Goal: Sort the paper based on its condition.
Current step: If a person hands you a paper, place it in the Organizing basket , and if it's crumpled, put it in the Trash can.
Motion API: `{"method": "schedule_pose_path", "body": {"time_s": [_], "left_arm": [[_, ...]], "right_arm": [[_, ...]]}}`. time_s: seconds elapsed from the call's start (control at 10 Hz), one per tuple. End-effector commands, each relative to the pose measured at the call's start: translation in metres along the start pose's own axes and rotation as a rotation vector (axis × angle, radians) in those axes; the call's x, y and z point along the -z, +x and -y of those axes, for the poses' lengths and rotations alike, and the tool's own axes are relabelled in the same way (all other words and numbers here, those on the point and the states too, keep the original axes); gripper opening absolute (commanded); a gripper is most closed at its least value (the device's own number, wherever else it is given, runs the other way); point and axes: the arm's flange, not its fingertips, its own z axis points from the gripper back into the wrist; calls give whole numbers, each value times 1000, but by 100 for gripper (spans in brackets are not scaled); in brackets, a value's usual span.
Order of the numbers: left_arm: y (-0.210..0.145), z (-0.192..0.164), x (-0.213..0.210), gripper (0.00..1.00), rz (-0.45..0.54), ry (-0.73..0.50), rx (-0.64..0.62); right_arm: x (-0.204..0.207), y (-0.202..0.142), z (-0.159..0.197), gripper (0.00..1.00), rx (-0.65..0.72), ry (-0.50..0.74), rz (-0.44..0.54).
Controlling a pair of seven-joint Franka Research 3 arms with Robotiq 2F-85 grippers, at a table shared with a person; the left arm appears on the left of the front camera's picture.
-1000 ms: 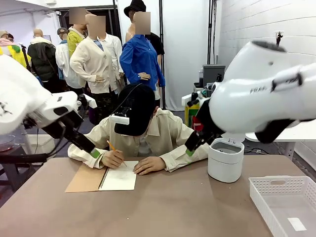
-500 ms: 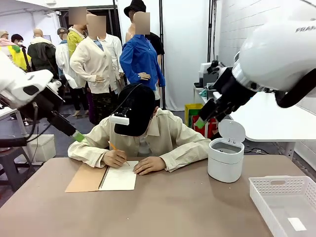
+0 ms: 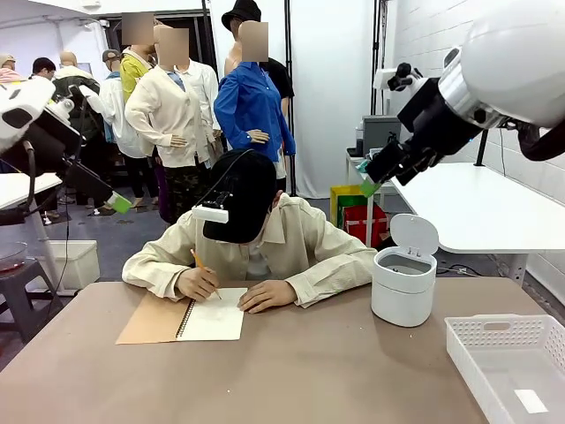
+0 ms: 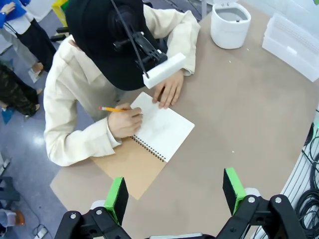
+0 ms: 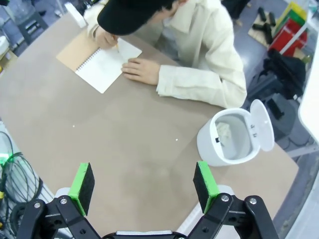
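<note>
Paper (image 5: 224,132), a pale crumpled wad by the look of it, lies inside the open white lidded bin (image 3: 403,291) at the far right of the worktop (image 3: 309,371). The right jaws hang high in the air well above it, spread wide with nothing between their green pads (image 5: 205,184). At the middle of the far side a person bends over an open spiral notebook (image 3: 150,320). The writing hand (image 4: 124,122) holds a pencil (image 4: 110,109) and the other hand (image 4: 169,89) rests on the white page (image 4: 167,132). The left jaws, also open and empty, hang off the worktop's left side, well apart from the notebook. A white basket (image 3: 494,322) sits at the near right.
</note>
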Motion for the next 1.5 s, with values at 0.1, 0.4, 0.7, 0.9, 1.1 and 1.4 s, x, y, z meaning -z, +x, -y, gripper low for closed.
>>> {"method": "schedule_pose_path", "body": {"time_s": [0.1,0.4,0.7,0.9,1.1,1.4], "left_arm": [[10,1,-10,100,-32,43,16],[8,2,-8,100,1,29,23],[8,2,-8,100,1,29,23],[7,3,-6,100,-6,51,25],[14,12,-14,100,-13,10,-8],[20,29,-28,100,2,-21,-1]], "right_arm": [[-16,14,-13,100,-10,-62,-11],[-13,11,-11,100,-23,-28,14],[-13,11,-11,100,-23,-28,14],[-15,13,-11,100,-27,-37,12],[-24,12,-27,100,7,-18,-26],[-34,11,-37,100,10,-68,-4]]}}
